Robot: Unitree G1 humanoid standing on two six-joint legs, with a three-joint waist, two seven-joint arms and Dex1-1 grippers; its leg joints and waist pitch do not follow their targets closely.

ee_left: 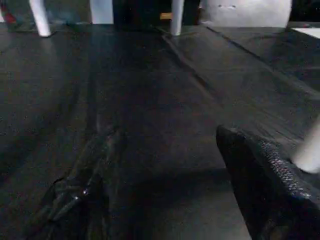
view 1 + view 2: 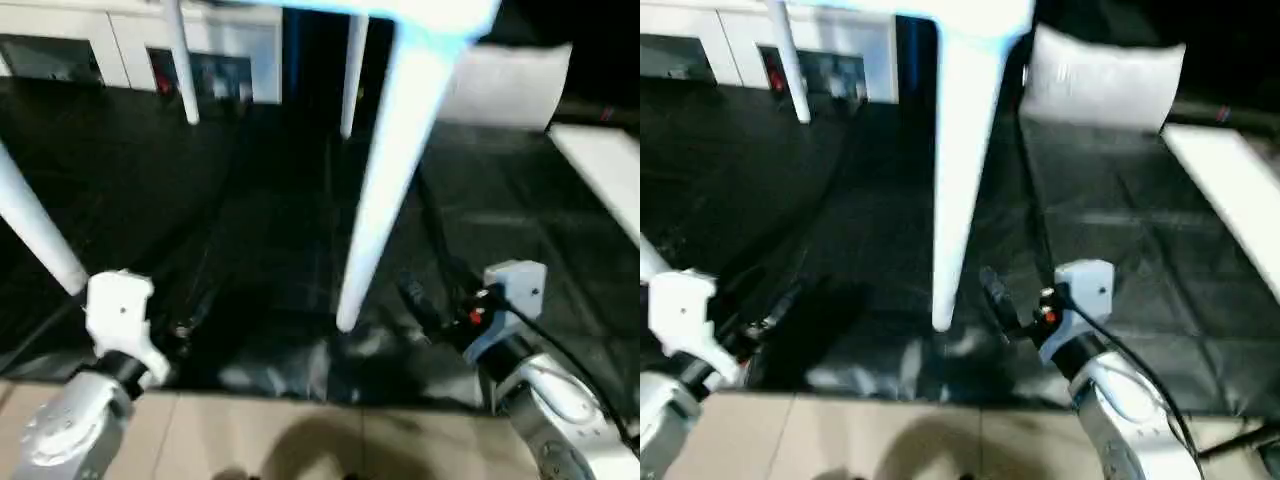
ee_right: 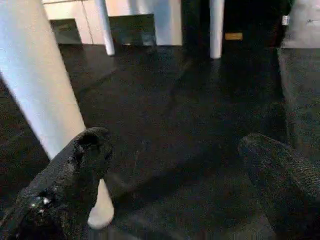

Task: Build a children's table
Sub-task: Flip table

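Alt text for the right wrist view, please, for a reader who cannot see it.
A white table leg stands on the black floor mat, just beside the right gripper, whose two black fingers stand wide apart, holding nothing. Two more legs and a white cabinet lie beyond.

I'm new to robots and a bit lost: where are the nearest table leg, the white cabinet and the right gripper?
table leg [image 2: 385,180], left eye view, mid-shaft
white cabinet [image 2: 225,45], left eye view, front
right gripper [image 3: 175,180], right wrist view, between fingertips

White children's table [image 2: 385,170] on black mat [image 2: 250,250], beige floor [image 2: 250,440]
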